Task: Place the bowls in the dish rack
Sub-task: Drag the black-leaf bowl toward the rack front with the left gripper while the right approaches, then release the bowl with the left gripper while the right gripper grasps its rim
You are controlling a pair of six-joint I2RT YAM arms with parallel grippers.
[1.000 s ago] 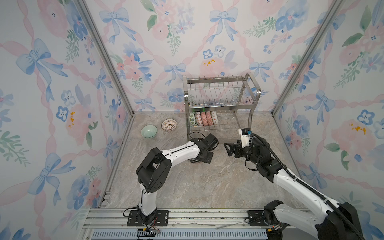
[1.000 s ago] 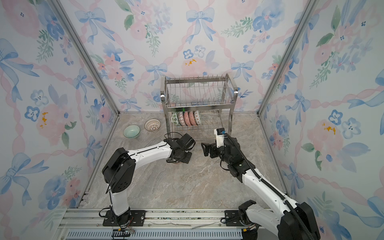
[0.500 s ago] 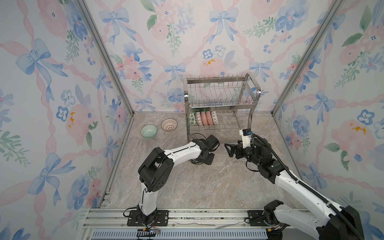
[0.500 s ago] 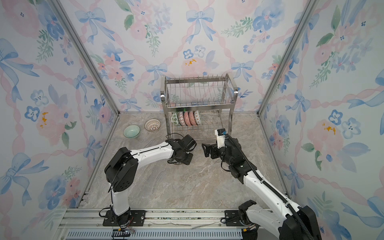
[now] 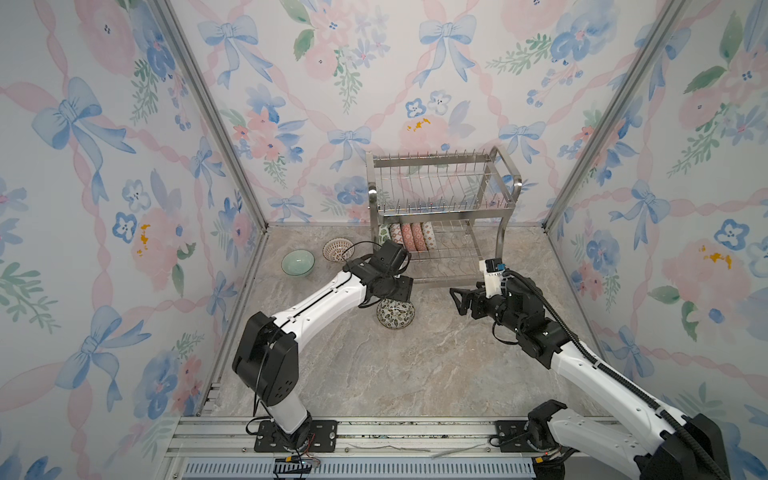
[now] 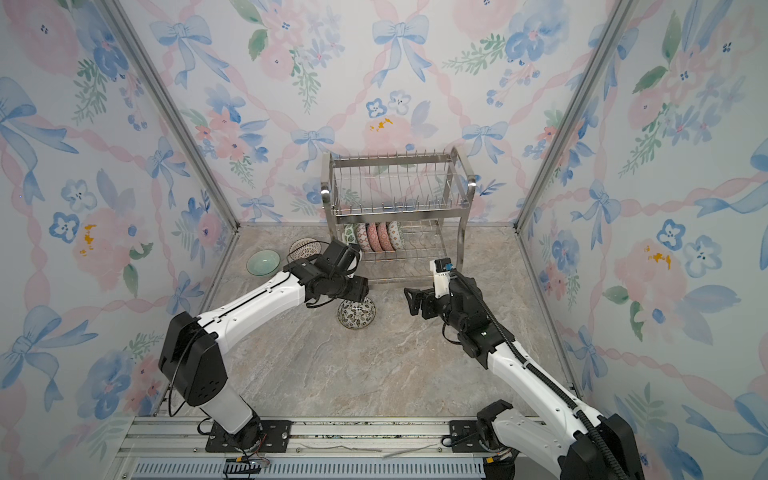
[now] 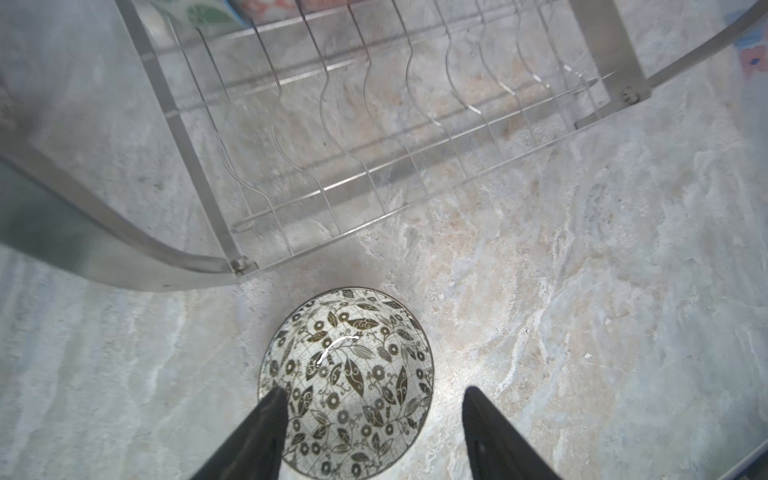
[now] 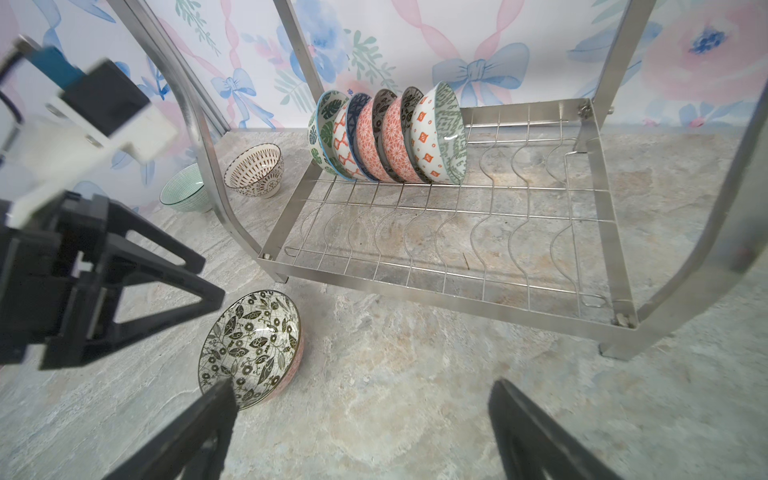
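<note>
While the marble table (image 5: 374,374) is read as a clock face with the arm bases at 6 o'clock, the dark floral bowl (image 5: 395,314) is found near its centre. It is seen tilted in the right wrist view (image 8: 251,347), just short of the dish rack's front edge. Just past the bowl toward 12 o'clock, the left gripper (image 7: 374,392) is held with its jaws spread. One finger (image 7: 266,424) is seen across the bowl's rim, though contact cannot be told, and nothing is pinched. At 3 o'clock from the bowl, well apart, the right gripper (image 5: 457,297) is held spread wide and empty. Between 12 and 1 o'clock the dish rack (image 5: 444,214) is placed, and a row of bowls (image 5: 409,237) is stood on edge at the 9 o'clock end of its lower tier. At 11 o'clock a pale green bowl (image 5: 297,263) and a brown-patterned bowl (image 5: 337,249) are left upright on the table.
</note>
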